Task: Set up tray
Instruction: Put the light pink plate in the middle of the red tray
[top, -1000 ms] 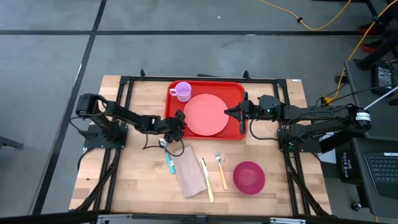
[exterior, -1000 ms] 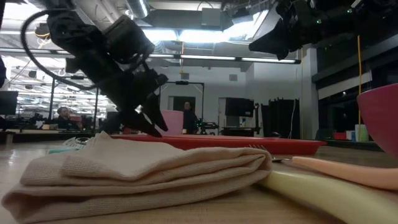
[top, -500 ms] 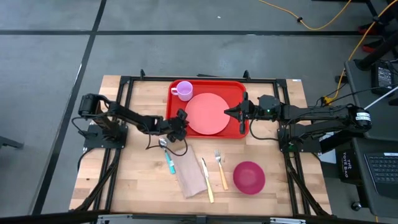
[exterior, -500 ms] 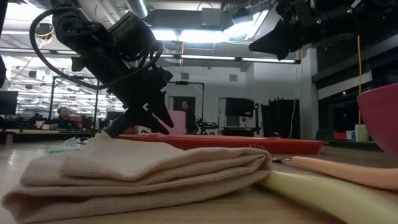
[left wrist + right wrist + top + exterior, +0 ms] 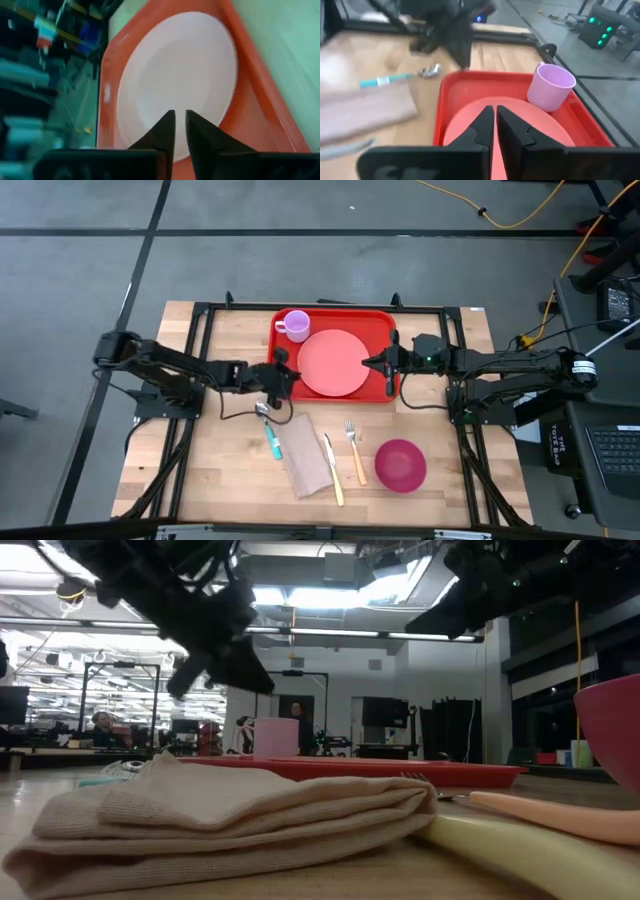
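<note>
The red tray [image 5: 335, 314] lies at the table's far middle and also shows in the low view [image 5: 400, 770]. A round pink plate [image 5: 332, 365] lies flat in it, and a lilac cup [image 5: 294, 326] stands upright at its far left corner. My left gripper [image 5: 284, 379] hovers shut and empty over the tray's left rim, raised above the table [image 5: 262, 683]. Its wrist view shows the fingertips [image 5: 179, 122] close together in front of the plate [image 5: 185, 65]. My right gripper [image 5: 367, 362] is shut and empty, high over the plate's right edge [image 5: 494, 116].
On the wood near the tray lie a teal-handled spoon [image 5: 268, 430], a folded beige napkin [image 5: 305, 455], a pale knife [image 5: 333, 468], an orange fork [image 5: 355, 452] and a magenta bowl [image 5: 400, 464]. A black frame borders the table's left, right and far sides.
My left gripper has risen from just above the tray's left rim to well above it. It has hardly moved sideways. Its fingers have closed. The right arm and the objects have kept still.
</note>
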{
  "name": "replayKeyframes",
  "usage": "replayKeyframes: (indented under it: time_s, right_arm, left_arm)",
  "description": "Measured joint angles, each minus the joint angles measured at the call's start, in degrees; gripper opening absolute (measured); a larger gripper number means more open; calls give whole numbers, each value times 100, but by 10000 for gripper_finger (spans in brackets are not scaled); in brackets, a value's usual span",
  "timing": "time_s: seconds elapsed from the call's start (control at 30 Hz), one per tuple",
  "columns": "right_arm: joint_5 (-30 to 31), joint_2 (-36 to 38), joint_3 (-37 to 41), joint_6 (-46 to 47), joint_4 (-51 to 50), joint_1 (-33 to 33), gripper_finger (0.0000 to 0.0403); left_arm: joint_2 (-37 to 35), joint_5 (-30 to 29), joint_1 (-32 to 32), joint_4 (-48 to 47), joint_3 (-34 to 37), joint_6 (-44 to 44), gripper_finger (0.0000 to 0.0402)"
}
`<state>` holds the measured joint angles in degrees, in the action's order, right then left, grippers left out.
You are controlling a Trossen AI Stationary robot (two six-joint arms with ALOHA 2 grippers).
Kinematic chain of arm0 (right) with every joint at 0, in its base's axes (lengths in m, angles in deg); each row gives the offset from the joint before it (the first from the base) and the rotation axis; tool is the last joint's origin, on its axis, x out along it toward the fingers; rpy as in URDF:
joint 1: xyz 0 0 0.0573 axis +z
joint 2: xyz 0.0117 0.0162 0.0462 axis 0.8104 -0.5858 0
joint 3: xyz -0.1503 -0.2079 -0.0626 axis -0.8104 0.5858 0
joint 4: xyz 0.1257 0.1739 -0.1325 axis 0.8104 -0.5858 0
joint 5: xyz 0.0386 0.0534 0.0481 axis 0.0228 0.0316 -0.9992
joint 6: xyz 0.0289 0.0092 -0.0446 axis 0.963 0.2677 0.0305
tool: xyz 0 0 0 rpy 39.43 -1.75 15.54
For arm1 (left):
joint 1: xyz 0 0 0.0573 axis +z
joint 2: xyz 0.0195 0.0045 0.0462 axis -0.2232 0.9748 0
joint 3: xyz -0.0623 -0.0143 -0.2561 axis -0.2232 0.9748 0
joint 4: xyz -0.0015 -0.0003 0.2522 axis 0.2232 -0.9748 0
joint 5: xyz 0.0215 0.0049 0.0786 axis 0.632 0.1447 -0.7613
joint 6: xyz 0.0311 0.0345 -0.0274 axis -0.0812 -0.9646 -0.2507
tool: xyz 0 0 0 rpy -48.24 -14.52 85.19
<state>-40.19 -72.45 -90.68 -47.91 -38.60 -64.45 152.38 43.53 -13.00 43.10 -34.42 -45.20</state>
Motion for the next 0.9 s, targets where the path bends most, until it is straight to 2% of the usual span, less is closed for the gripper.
replayKeyframes:
  time_s: [0.1, 0.17, 0.3, 0.43, 0.53, 0.67, 0.9]
  right_arm:
    - [1, 0, 0, -252, -71, -1, 8]
    - [1, 0, -1, -260, -83, 0, 6]
    - [140, -51, -295, -201, -974, 7, 8]
    - [491, -423, -836, 69, -2016, 144, 5]
    - [498, -850, -1166, 25, -2570, 278, 6]
    - [501, -1426, -1493, -37, -2924, 381, 6]
    - [747, -2177, -2140, -154, -3962, 575, 20]
  left_arm:
    - [-495, 421, 227, -373, 0, 583, 6]
    - [-767, 844, 362, -507, 0, 810, 4]
    - [-1146, 1276, 539, -509, 15, 913, 1]
    - [-1452, 1372, 630, -7, 359, 845, 2]
    - [-1709, 1443, 758, 798, 865, 873, 1]
    - [-2120, 1838, 892, 1730, 1503, 1143, 2]
    - [-2753, 2003, 1045, 1855, 2019, 1727, 2]
